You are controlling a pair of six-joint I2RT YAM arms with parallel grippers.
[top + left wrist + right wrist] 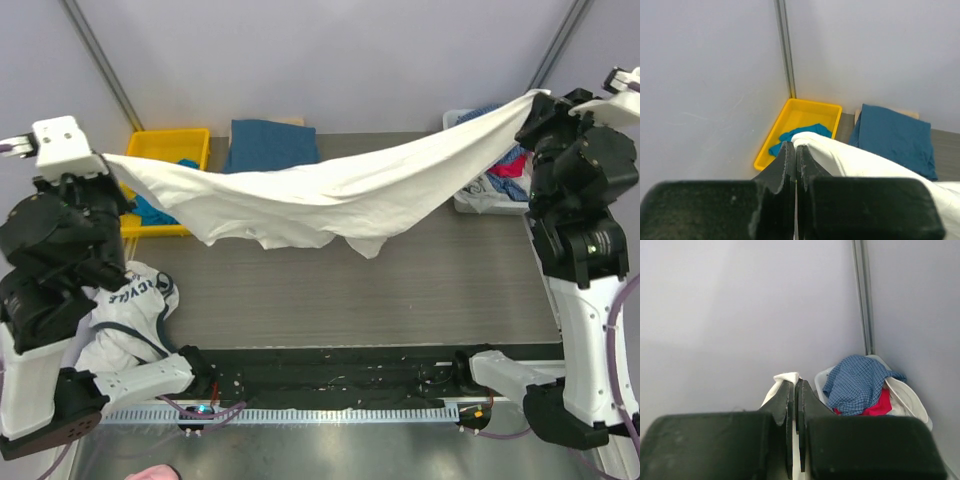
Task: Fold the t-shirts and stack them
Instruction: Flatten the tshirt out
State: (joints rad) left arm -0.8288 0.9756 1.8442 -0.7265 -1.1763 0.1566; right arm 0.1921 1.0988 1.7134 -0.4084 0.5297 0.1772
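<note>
A white tee [330,200] hangs stretched in the air between the two arms, sagging in the middle above the table [400,290]. The left gripper [796,150] is pinched tight on one end of it, the cloth spilling out to the right of the fingers; the right gripper [795,390] is clamped on the other end, a bit of white showing at the fingertips. A folded blue tee [270,145] lies at the far edge of the table, just beside a yellow bin [200,140] holding a teal cloth [797,136]. At the far right a white basket [912,400] holds a checked blue garment [857,382] over something red. Another white garment with dark lettering [130,310] lies crumpled by the left arm's base
</note>
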